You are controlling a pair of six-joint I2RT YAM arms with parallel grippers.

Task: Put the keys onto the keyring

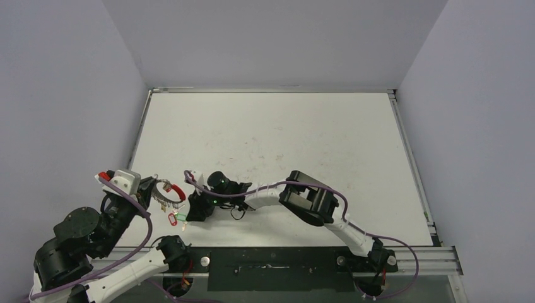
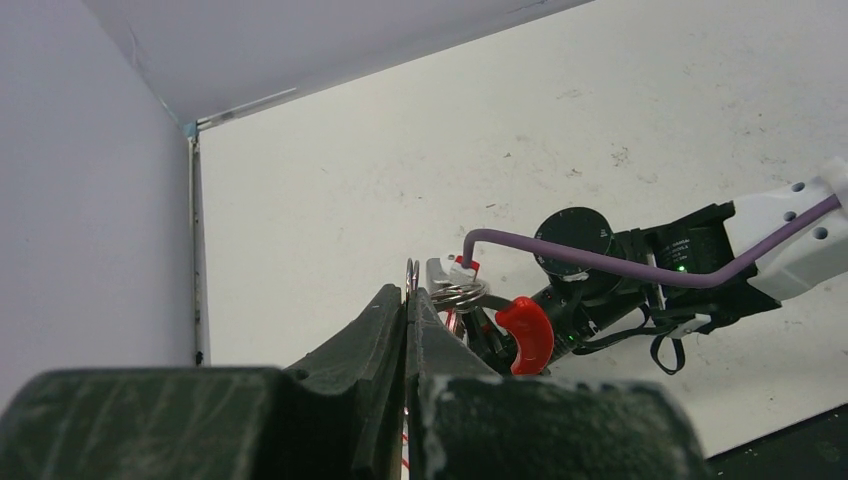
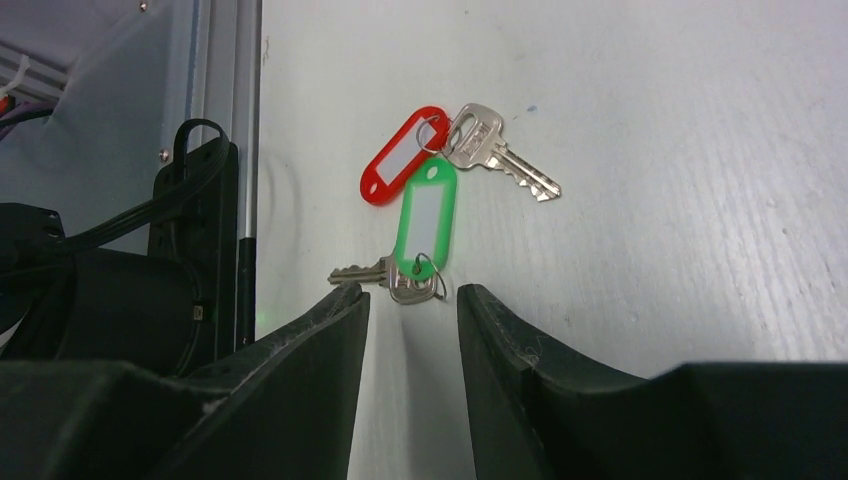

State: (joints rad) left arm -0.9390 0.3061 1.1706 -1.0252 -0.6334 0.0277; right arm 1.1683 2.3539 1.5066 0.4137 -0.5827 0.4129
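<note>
My left claw (image 2: 407, 297) is clenched on the keyring (image 2: 524, 336), near the left edge of the bench (image 1: 271, 132). My right claw (image 3: 410, 293) stands parted and grips nothing, its tips either side of the green-tagged key (image 3: 388, 280). The red-tagged key (image 3: 492, 147) lies just beyond, tags touching. Bench white, scuffed; walls (image 1: 271, 38) pale grey.

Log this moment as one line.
left gripper: shut on keyring | right gripper: open, tips straddling green-tagged key on table | red-tagged key: beside it, untouched
</note>
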